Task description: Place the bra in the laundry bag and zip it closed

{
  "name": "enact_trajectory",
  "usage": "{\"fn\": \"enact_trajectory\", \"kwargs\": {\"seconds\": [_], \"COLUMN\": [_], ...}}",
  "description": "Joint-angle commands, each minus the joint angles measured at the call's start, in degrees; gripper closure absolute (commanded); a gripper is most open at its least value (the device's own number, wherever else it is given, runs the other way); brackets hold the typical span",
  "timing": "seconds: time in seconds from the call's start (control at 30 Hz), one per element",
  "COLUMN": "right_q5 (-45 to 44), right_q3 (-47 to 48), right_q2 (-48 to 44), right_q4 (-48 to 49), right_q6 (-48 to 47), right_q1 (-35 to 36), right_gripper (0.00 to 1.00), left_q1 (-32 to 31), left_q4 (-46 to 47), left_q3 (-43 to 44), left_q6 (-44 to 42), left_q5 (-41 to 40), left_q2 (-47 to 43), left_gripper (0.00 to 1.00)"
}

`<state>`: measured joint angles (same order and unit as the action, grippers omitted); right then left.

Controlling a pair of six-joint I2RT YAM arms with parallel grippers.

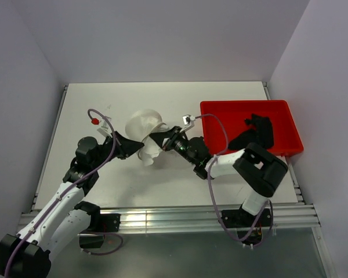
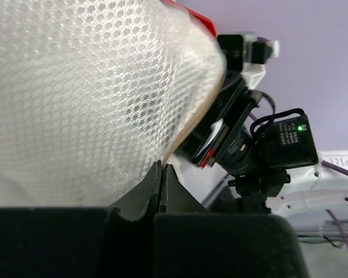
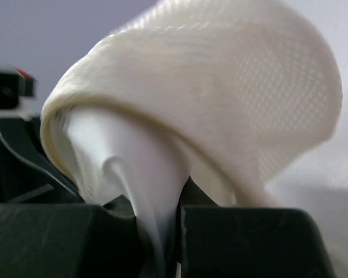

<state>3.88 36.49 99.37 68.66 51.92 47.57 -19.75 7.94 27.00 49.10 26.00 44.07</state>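
Looks like the left claw point(image 1: 129, 145) pinches the laundry bag point(image 1: 144, 128) and the right claw the white bra, probably putting it in; next the right one needs to let go of the bra in the bag.

Laundry bag point(image 2: 93, 98): white honeycomb mesh cloth, translucent, soft, with smoother cream binding at the edge. Bin point(image 1: 238, 113): red plastic, smooth, faintly glossy. Bra point(image 1: 260, 132): smooth white cloth. Table point(image 1: 162, 98): white, matt, smooth. Rail point(image 1: 162, 217): ribbed bare metal.
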Motion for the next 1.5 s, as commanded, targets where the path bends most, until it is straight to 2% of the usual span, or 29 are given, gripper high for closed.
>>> {"fn": "enact_trajectory", "kwargs": {"seconds": [0.0, 0.07, 0.1, 0.17, 0.2, 0.3, 0.33, 0.53, 0.67, 0.7, 0.8, 0.83, 0.93, 1.0, 1.07, 1.1, 1.17, 1.27, 1.4, 1.47], "right_q5": [-16.5, -21.3, -27.2, -35.0, -38.9, -45.0, -49.4, -53.4, -52.8, -53.6, -54.2, -54.0, -50.9, -50.1, -47.7, -47.1, -43.8, -37.7, -27.2, -21.6], "right_q3": [-0.9, 1.0, 2.0, 5.8, 7.5, 12.3, 13.6, 23.3, 27.6, 28.5, 30.8, 30.6, 26.7, 26.5, 27.1, 28.0, 29.0, 30.1, 34.6, 35.7], "right_q2": [-9.5, -12.7, -13.3, -14.0, -13.5, -10.5, -9.8, -5.8, -3.5, -2.2, 3.6, 4.6, 5.3, 5.0, 4.5, 4.5, 3.9, 2.8, 2.5, 0.8], "right_q4": [14.1, 6.2, 3.0, -7.7, -16.3, -23.0, -28.1, -43.0, -47.9, -49.2, -56.9, -57.1, -56.9, -57.9, -58.6, -61.9, -62.3, -65.1, -75.7, -77.8], "right_q6": [-2.0, -7.7, -9.4, -13.5, -13.9, -15.5, -15.9, -11.2, -10.6, -10.8, -9.1, -8.2, -8.1, -9.0, -11.8, -11.8, -13.5, -16.4, -20.4, -21.4], "right_q1": [1.7, 4.4, 5.4, 7.5, 8.4, 10.0, 10.4, 10.9, 12.6, 13.0, 13.0, 13.0, 13.0, 12.9, 12.7, 12.6, 12.5, 11.8, 10.4, 9.8], "right_gripper": [1.00, 1.00, 1.00, 1.00, 1.00, 1.00, 1.00, 1.00, 1.00, 1.00, 1.00, 1.00, 0.98, 0.88, 0.62, 0.48, 0.33, 0.18, 0.07, 0.04], "left_q1": [-1.5, -3.2, -3.9, -5.1, -5.5, -6.1, -6.3, -7.8, -8.0, -8.0, -7.9, -7.8, -7.1, -6.4, -4.7, -4.1, -2.2, 0.7, 4.1, 5.8], "left_q4": [3.8, 4.8, 5.6, 5.7, 6.9, 9.8, 12.5, 19.8, 17.1, 11.7, 7.1, 6.5, 7.7, 8.8, 9.9, 10.3, 10.3, 6.3, 2.3, 0.2], "left_q3": [-0.1, -0.5, -0.7, -1.7, -2.2, -4.6, -5.2, -9.8, -8.2, -7.2, -6.8, -7.2, -10.8, -13.2, -14.9, -15.3, -16.5, -17.1, -17.9, -18.0], "left_q6": [5.2, 7.6, 8.5, 10.8, 12.1, 18.7, 22.0, 30.7, 25.3, 23.3, 19.8, 19.6, 20.0, 19.5, 18.9, 18.7, 18.0, 15.7, 13.6, 12.3], "left_q5": [5.5, 7.1, 7.5, 8.6, 9.1, 12.6, 13.5, 15.1, 10.8, 9.3, 2.6, -1.3, -5.2, -7.4, -7.7, -7.6, -7.5, -7.8, -8.1, -8.4], "left_q2": [-0.2, 0.2, 0.6, 0.9, 0.9, 0.6, 0.3, 0.1, 0.4, 0.0, -1.4, -1.9, -2.7, -2.1, -1.3, -1.2, -1.4, -3.9, -6.9, -8.1], "left_gripper": [1.00, 1.00, 1.00, 1.00, 1.00, 1.00, 1.00, 1.00, 1.00, 1.00, 1.00, 1.00, 0.97, 0.94, 0.94, 0.94, 0.94, 0.95, 0.96, 0.97]}}
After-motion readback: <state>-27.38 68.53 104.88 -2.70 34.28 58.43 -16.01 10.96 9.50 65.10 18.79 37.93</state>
